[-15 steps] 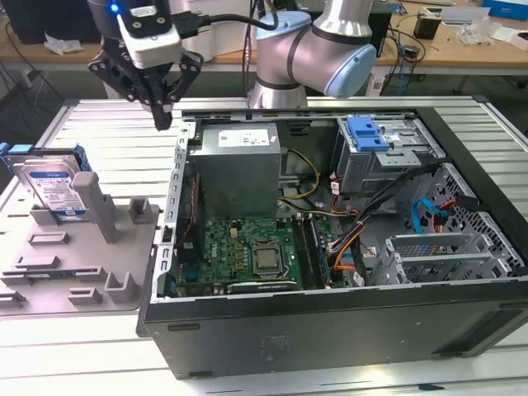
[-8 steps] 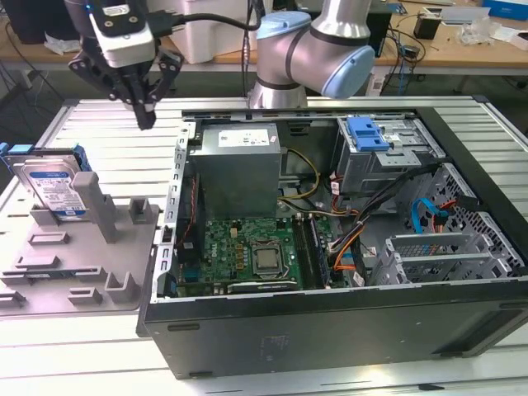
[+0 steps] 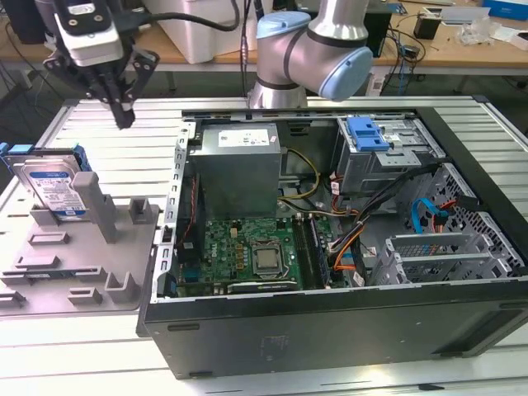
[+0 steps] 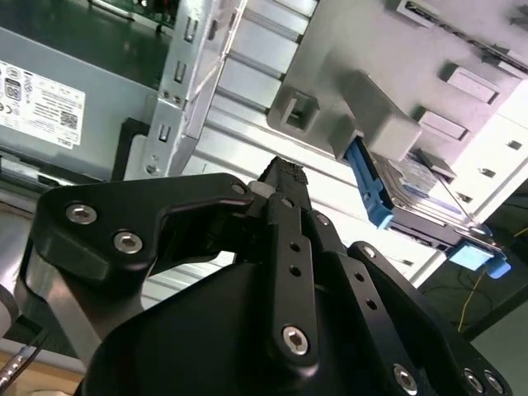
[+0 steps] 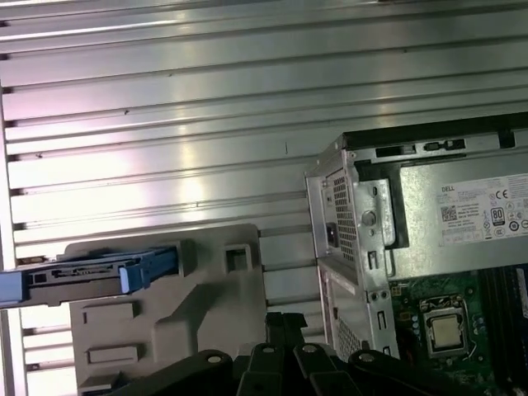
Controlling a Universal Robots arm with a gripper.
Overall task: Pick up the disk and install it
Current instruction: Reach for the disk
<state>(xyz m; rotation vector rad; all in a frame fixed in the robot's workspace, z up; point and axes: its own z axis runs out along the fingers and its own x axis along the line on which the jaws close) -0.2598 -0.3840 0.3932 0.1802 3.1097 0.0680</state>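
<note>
The gripper (image 3: 124, 114) hangs over the slatted table (image 3: 107, 120) at the exterior view's far left, fingertips pressed together and empty. Nearer and below, apart from it, the disk (image 3: 54, 188) stands on edge in a grey fixture (image 3: 91, 272). To the exterior view's right lies the open computer case (image 3: 330, 330), with a blue tab (image 3: 367, 134) at its far drive bay.

1. Silver ribbed-metal table (image 3: 157, 115): long parallel grooves run across its top.
2. Flat grey plastic fixture plate with raised blocks (image 3: 74, 272) lies on it, exterior view's left.
3. Black open metal computer case (image 3: 330, 338) lies on its side just beside the plate, exterior view's right.
</note>
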